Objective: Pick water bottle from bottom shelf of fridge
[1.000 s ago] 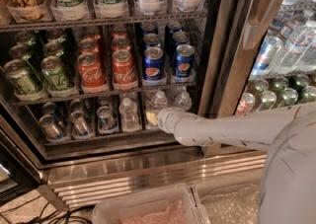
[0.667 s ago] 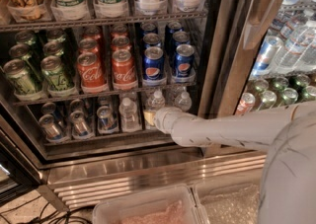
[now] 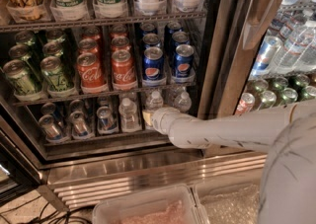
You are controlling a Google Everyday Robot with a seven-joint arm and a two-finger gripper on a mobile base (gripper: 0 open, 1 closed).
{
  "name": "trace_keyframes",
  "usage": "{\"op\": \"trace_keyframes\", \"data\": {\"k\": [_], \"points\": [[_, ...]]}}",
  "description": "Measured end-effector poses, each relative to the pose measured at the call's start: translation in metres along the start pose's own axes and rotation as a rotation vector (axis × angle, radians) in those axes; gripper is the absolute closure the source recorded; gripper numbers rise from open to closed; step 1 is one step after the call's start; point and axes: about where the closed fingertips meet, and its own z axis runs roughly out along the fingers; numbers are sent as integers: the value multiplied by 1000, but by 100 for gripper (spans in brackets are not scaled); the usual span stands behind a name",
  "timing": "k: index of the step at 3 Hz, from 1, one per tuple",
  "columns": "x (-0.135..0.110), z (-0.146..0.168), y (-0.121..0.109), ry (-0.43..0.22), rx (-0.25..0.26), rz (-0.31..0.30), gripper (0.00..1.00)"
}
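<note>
Nearest the camera sat two clear plastic tubs (image 3: pixel 148 208), and above them ran the stainless steel sill of the fridge (image 3: pixel 148 168). From the robot's white body at the lower right, the arm (image 3: pixel 237 131) reached leftward, almost level and just above the sill, through the open doorway to the bottom shelf (image 3: pixel 98 143).

Its rounded wrist faced into the shelf and hid most of the gripper (image 3: pixel 150 117). The gripper was right at the front of the water bottle (image 3: pixel 154 101), low on its body. It was closed, but whether it was already clamped on the bottle could not be told.

The water bottle stood upright near the right end of the bottom shelf, its white cap showing above the wrist. A second small bottle (image 3: pixel 129 114) stood just to its left and a third (image 3: pixel 182 100) to its right and further back. Silver-blue cans (image 3: pixel 79 122) filled the left of the row.

The bottle looked light if small, but thin-walled and ribbed, so it would likely dent under a hard squeeze and might be slick if chilled. A moderate grip around the mid-body, below the shoulder, seemed the safest hold, with a straight pull outward to spare its neighbours.

One shelf up stood Pepsi cans (image 3: pixel 154 62), Coca-Cola cans (image 3: pixel 123 67) and green cans (image 3: pixel 57 72).
</note>
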Motion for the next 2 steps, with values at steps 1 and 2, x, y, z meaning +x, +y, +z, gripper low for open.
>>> {"op": "trace_keyframes", "data": {"k": [1,2], "points": [[-1,0,6,-3,-3,-4,100],[-2,1,10,-8,-4,-10,100]]}}
